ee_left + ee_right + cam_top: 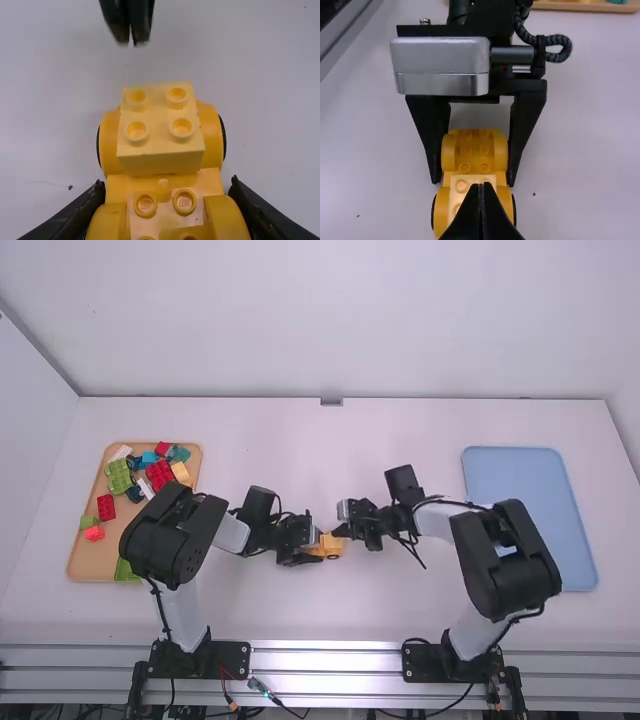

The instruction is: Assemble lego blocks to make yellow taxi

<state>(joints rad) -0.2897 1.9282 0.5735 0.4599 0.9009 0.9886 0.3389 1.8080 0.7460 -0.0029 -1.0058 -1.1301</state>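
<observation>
The left end effector was grasping the base, with one finger on each side of it. The right end effector was clenched with nothing between its fingers, and its tips were near the block but not touching it. This pale yellow block sat on the base, at the end nearer to the right end effector. The base was above the middle of the worktop, or resting there; I could not tell which.

In my judgement, the step in hand was the fixing of this block on the base. The next move perhaps called for a straight press with the closed tips, while the other side kept the base steady; a push from the side could tilt the block or turn the base. If it was already firm, then another piece should be fetched.

Farther out, at the left side, lay the brown tray. It contained loose pieces in several colours: a green block, a red block, an orange block, and also some blue and white ones. At the right side, beyond the right arm, lay the blue tray.
</observation>
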